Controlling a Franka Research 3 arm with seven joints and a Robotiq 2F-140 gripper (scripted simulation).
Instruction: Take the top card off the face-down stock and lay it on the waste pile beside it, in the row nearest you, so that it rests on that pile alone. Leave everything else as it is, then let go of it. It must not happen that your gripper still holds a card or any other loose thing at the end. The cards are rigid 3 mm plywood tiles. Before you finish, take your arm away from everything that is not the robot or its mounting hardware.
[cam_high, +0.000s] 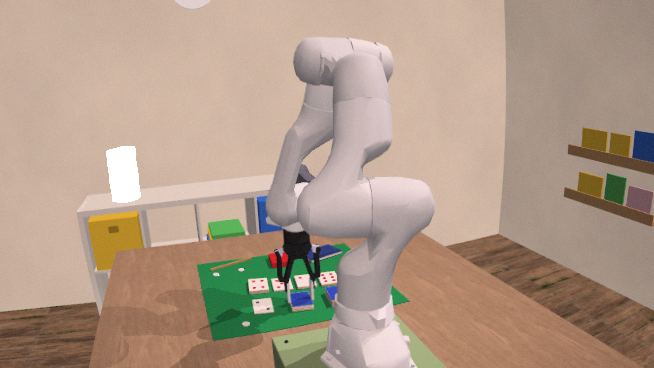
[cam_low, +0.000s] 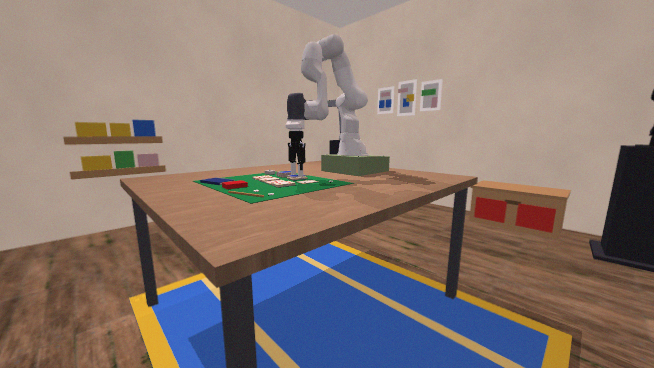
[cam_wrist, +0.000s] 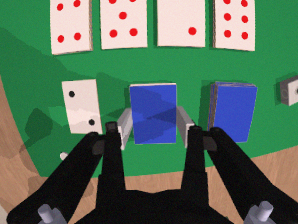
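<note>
step: placing | gripper (cam_wrist: 153, 128) is pinching the blue card (cam_wrist: 153, 106) by its side edges, jaws half-closed on it | we are keeping it flat beside the stock (cam_wrist: 234, 111), over the hidden waste pile, so it lands there alone | contact: cannot tell

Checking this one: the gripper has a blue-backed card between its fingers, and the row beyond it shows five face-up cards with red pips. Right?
Not quite. The row of face-up cards holds four red-pip cards, not five, as the wrist view shows. The rest stands: the gripper has the blue-backed card between its fingers.
</note>
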